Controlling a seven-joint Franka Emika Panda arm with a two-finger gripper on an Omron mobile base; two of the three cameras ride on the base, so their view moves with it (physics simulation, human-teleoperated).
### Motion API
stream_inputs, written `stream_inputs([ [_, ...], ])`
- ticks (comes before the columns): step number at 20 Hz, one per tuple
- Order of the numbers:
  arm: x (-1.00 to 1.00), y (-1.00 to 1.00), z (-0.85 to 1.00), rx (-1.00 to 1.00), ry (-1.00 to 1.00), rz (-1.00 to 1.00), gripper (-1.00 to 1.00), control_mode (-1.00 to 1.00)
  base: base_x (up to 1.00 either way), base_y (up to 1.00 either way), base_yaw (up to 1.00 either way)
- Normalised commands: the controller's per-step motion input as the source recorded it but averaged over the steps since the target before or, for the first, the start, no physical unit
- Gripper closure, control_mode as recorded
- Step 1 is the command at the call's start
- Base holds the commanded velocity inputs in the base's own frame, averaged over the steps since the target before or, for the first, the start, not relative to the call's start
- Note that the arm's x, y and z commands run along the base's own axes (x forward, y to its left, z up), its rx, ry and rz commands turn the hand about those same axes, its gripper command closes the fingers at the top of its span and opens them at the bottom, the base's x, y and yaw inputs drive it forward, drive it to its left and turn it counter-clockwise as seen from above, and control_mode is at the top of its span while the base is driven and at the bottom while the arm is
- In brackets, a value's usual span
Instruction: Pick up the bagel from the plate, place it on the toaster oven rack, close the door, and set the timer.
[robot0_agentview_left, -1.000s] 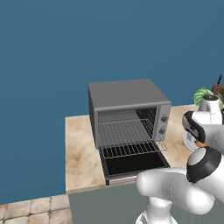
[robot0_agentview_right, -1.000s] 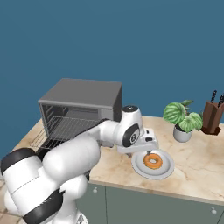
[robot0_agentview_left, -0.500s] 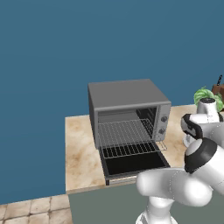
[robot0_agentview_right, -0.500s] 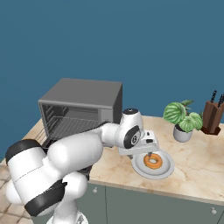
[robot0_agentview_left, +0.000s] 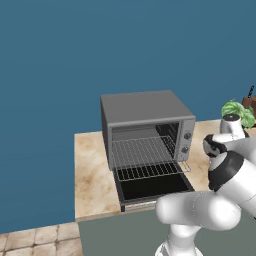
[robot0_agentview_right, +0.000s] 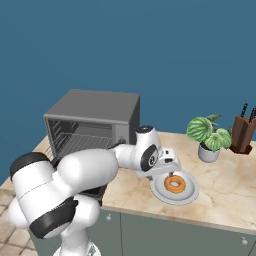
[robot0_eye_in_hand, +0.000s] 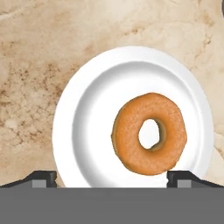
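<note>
The orange-brown bagel (robot0_eye_in_hand: 127, 135) lies flat on the white plate (robot0_eye_in_hand: 87, 122), toward one side of it. My gripper (robot0_eye_in_hand: 111, 178) hangs open just above them, one fingertip over the plate's rim and the other beside the bagel, and nothing is held. From the right base view the gripper (robot0_agentview_right: 169, 170) hovers over the near-left part of the plate (robot0_agentview_right: 190, 196), close to the bagel (robot0_agentview_right: 175, 184). The grey toaster oven (robot0_agentview_left: 145, 110) stands to the left. Its dark-glass door (robot0_agentview_left: 152, 187) is folded down flat, and the wire rack (robot0_agentview_left: 145, 150) lies bare inside.
Two small round knobs (robot0_agentview_left: 186, 142) sit on the oven's right panel. A potted plant (robot0_agentview_right: 207, 135) and a knife block (robot0_agentview_right: 243, 132) stand at the back right of the marble counter (robot0_agentview_right: 225, 185). The counter's front edge runs just below the plate.
The arm has shifted only slightly, and the hand stays over the plate. The jaws have stayed open, and the bagel has not moved.
</note>
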Motion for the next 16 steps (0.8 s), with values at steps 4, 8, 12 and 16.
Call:
stream_inputs([
  [4,0.20,-0.09,-0.03,-0.01,-0.06,0.00,-1.00,-1.00,0.00,0.00,0.00],
  [8,0.10,-0.13,-0.06,-0.01,-0.08,0.00,-1.00,-1.00,0.00,0.00,0.00],
  [12,0.00,-0.17,-0.10,0.00,-0.08,0.00,-1.00,-1.00,0.00,0.00,0.00],
  [16,0.00,-0.07,-0.14,0.00,-0.06,0.00,-1.00,-1.00,0.00,0.00,0.00],
])
